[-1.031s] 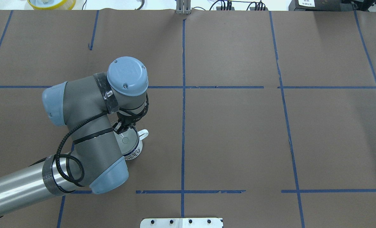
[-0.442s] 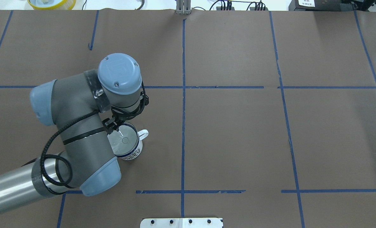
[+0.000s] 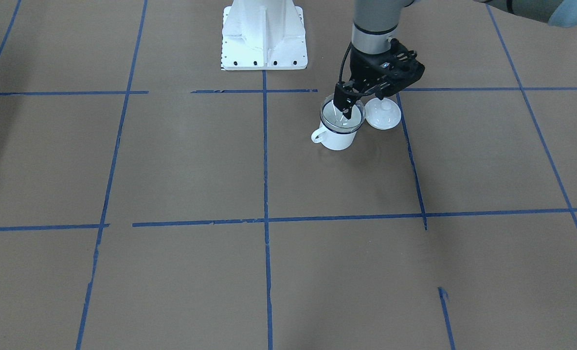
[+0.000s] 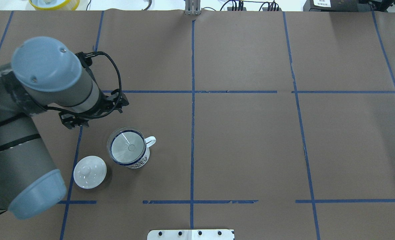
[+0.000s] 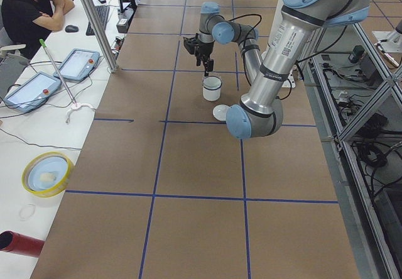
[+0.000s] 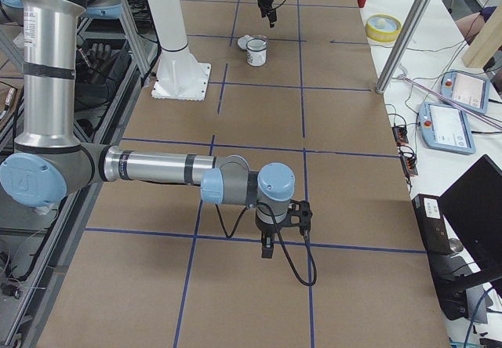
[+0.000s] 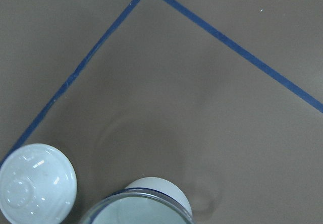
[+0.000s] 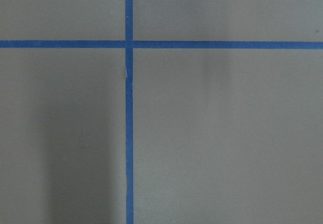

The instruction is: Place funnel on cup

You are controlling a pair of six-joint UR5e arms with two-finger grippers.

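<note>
The clear funnel (image 4: pixel 127 146) sits in the mouth of the white blue-rimmed cup (image 4: pixel 141 162), stem down, cup handle to the right. Both also show in the front view, funnel (image 3: pixel 330 119) on cup (image 3: pixel 337 140). My left gripper (image 3: pixel 344 106) hangs above the cup, open and empty, apart from the funnel. From the left wrist view I see the cup's rim (image 7: pixel 151 183) at the bottom edge. My right gripper (image 6: pixel 267 248) hangs over bare table far from the cup. It is open.
A small round white knobbed lid (image 4: pixel 90 172) lies on the table just left of the cup, also in the wrist view (image 7: pixel 35 183). The robot's white base plate (image 3: pixel 264 43) is at the near edge. A yellow bowl (image 4: pixel 54 3) sits at the far edge.
My left gripper has let go of the funnel, risen and drawn back to the left. The funnel stays on the cup and the lid is now uncovered.
</note>
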